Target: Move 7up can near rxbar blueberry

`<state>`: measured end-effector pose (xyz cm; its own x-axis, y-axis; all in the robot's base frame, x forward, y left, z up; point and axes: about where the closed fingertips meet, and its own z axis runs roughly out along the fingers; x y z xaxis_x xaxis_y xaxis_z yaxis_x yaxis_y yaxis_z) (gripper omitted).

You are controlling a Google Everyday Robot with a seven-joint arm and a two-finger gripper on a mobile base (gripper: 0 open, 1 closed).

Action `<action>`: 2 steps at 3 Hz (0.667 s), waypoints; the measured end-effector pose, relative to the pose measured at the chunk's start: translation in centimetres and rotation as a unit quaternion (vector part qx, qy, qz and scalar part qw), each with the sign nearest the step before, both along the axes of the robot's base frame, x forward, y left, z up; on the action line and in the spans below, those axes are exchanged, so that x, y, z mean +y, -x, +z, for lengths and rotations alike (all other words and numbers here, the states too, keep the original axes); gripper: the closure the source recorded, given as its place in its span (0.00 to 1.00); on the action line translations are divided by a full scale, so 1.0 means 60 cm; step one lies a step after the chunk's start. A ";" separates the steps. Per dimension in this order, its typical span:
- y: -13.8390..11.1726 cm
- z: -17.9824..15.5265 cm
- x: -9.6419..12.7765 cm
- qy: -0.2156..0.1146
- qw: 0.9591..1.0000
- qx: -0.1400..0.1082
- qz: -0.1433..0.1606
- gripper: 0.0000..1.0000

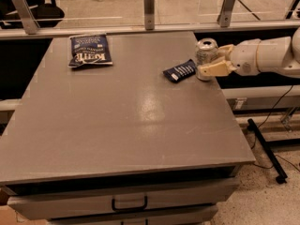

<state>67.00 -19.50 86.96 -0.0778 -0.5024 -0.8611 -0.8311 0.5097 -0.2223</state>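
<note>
Filling most of the view, a grey table has a drawer with a dark handle in its near face and a low rail with upright posts along its far edge. From the right, the robot's white arm reaches in over the table's far right edge. A dark-blue chip bag lies flat at the far left, well apart from everything else. The gripper sits at the far right edge, its tan fingers opening on either side of the 7up can, which stands upright with its shiny top showing; whether its base touches the table I cannot tell. Just left of the can lies the rxbar blueberry, flat and angled, very close to it.
</note>
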 end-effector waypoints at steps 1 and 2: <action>-0.006 -0.002 0.002 0.000 1.000 0.003 0.000 0.59; -0.006 -0.002 0.002 0.000 1.000 0.003 0.000 0.36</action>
